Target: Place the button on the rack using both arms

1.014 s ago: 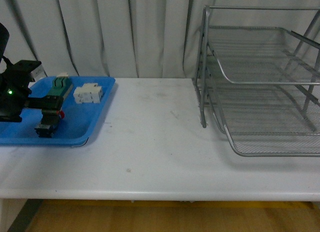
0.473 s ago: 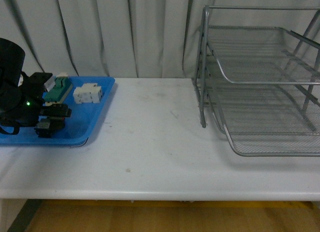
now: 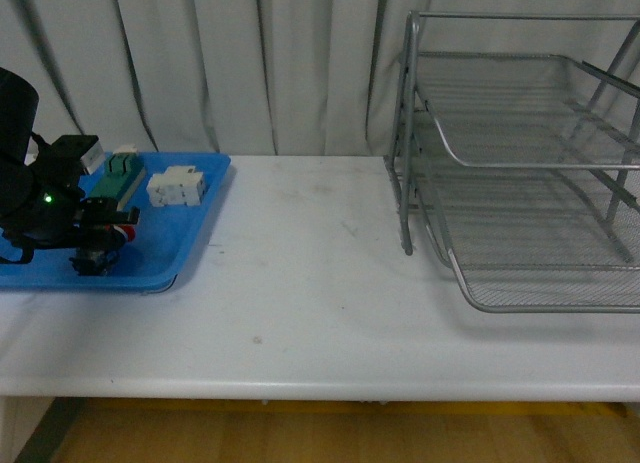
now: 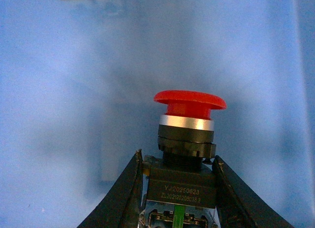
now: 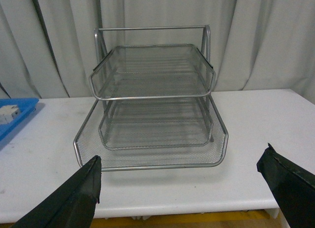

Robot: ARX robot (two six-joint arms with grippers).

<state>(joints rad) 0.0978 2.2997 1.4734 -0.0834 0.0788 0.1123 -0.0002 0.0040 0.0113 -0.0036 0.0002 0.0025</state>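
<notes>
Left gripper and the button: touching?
Touching. The left wrist view shows the left gripper with its jaws pressed against both sides of the dark body of the button.

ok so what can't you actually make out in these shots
Front view: the button is tiny and mostly hidden behind the left gripper; whether it's off the blue tray is unclear.
Left wrist view: the button's contacts are cut off by the frame edge.
Front view: the rack runs past the right edge.

The black left arm (image 3: 25, 198) is seen low at the far left. The left gripper (image 4: 178, 164) is clamped, one dark finger (image 4: 125, 188) on either side, on the blocky body of the red-capped push-button (image 4: 189, 102). The right gripper (image 5: 182, 156) is held with its black fingers (image 5: 74, 198) spread wide.
</notes>
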